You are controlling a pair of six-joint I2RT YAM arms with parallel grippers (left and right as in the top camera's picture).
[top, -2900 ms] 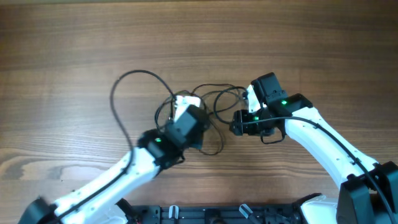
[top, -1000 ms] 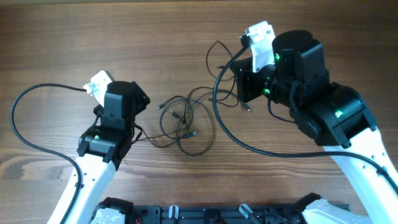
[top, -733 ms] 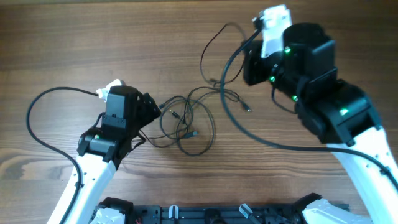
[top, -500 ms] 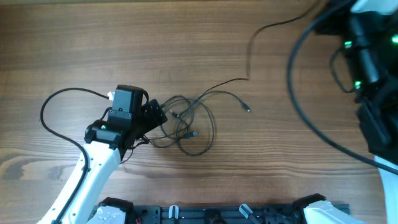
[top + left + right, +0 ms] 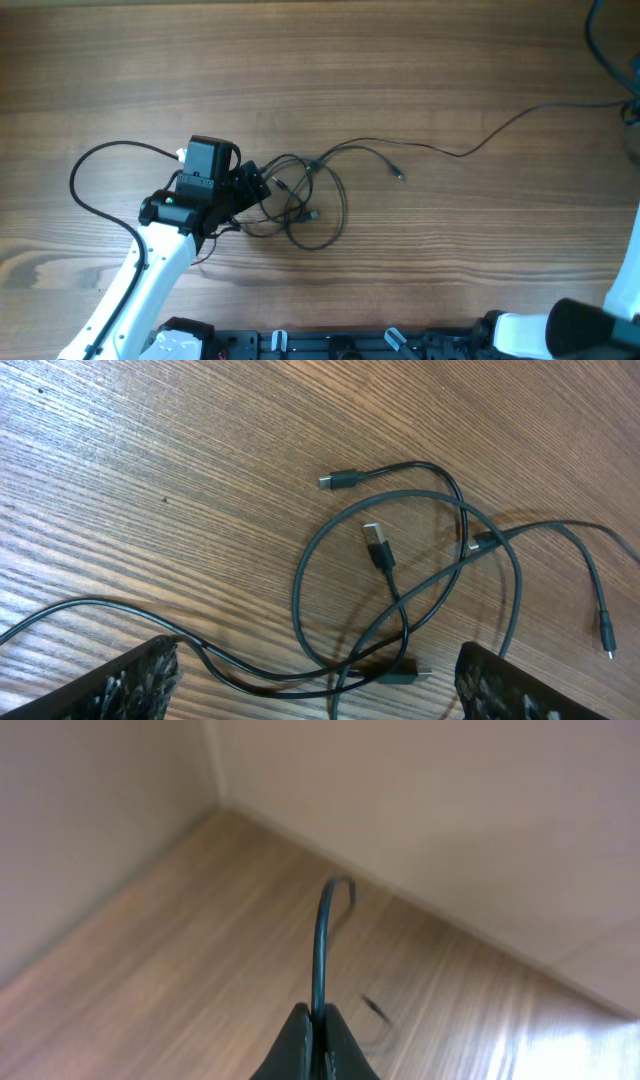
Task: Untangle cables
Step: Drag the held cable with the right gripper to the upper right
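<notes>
The cables (image 5: 297,190) lie as a loose tangle of thin black loops in the middle of the wooden table. One strand (image 5: 460,154) runs in a slack curve from the tangle toward the right edge. My left gripper (image 5: 252,185) sits at the tangle's left side. In the left wrist view it (image 5: 320,700) is open, and loops and a silvery plug (image 5: 375,538) lie between and ahead of its fingers. My right gripper (image 5: 318,1025) is raised high and shut on a thin black cable (image 5: 320,950). It is out of the overhead frame.
The thick black cable of the left arm (image 5: 90,190) loops over the table to the left of the tangle. A free plug end (image 5: 398,175) lies right of the loops. The right arm's base (image 5: 590,330) shows at the lower right corner.
The right arm has risen and swung off the right edge, drawing one strand out in a loose curve from the tangle. The left gripper has moved back to the tangle's left side and opened.
</notes>
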